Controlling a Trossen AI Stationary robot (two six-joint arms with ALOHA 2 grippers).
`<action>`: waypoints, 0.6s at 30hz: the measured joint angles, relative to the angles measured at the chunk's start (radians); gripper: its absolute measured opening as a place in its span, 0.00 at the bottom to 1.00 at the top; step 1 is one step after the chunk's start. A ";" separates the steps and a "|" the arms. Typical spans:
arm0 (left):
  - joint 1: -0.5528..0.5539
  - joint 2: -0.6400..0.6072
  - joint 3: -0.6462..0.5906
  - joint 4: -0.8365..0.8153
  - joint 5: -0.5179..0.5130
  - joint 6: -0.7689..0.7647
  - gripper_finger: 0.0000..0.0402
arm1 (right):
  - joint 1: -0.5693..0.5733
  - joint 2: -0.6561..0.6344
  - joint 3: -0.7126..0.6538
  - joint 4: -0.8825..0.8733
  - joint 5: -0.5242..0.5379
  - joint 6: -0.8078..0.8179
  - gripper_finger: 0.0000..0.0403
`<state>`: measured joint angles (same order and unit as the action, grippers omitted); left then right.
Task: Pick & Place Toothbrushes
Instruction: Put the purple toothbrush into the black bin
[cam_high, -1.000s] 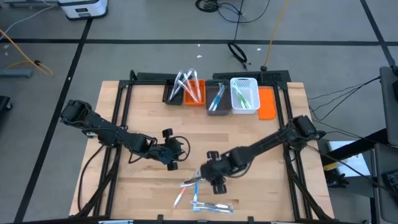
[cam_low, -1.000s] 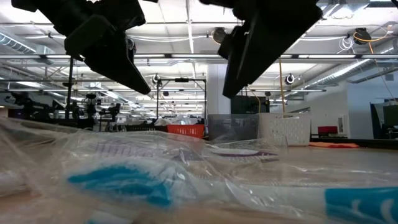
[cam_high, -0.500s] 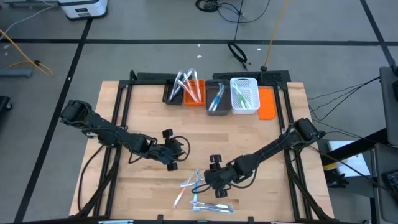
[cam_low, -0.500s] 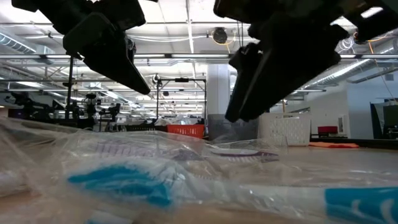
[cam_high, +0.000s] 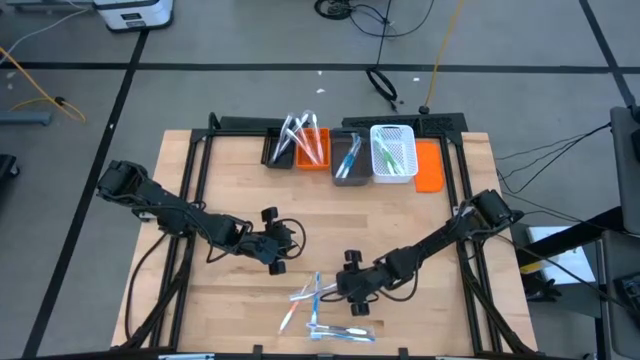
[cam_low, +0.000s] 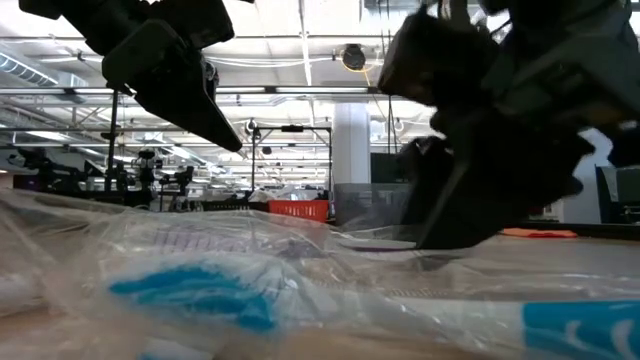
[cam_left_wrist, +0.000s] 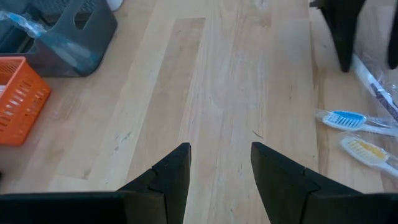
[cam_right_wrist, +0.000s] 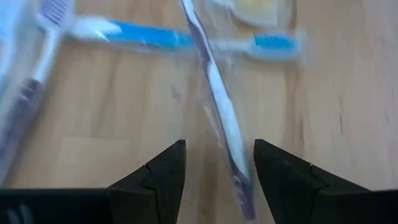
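Several wrapped toothbrushes (cam_high: 315, 305) lie in a loose pile on the wood near the table's front edge; the low view shows one blue head (cam_low: 200, 290) up close. My right gripper (cam_high: 340, 292) is low over the pile and open. A white and purple toothbrush (cam_right_wrist: 221, 118) lies flat on the table and runs between its fingers, its end close to one finger (cam_right_wrist: 280, 180). I cannot tell whether they touch. My left gripper (cam_high: 280, 248) hangs open over bare wood left of the pile, nothing between its fingers (cam_left_wrist: 217, 174).
Along the far edge stand a black bin (cam_high: 279, 147), an orange bin (cam_high: 313, 150), a grey bin (cam_high: 348, 160) and a white bin (cam_high: 393, 153), all with toothbrushes in them. An orange lid (cam_high: 429, 166) lies beside them. Bare wood (cam_high: 330, 215) separates bins and pile.
My right gripper has come down toward the toothbrush pile, moving a little toward the table's near edge and tipping as it sank. It has stayed open. The toothbrushes have not moved.
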<state>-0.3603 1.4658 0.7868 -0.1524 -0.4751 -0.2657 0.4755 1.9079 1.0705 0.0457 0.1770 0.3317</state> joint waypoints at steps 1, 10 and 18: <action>0.000 0.000 0.000 0.000 0.000 0.000 0.42 | 0.000 0.000 -0.012 0.010 0.001 0.006 0.45; 0.000 0.000 0.000 0.000 0.000 0.000 0.42 | 0.011 0.003 -0.035 0.057 0.005 0.026 0.43; 0.000 0.000 0.000 0.000 0.000 0.000 0.42 | 0.010 0.004 -0.035 0.055 0.007 0.026 0.20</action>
<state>-0.3603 1.4658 0.7868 -0.1525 -0.4755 -0.2661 0.4858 1.9121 1.0351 0.1009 0.1837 0.3580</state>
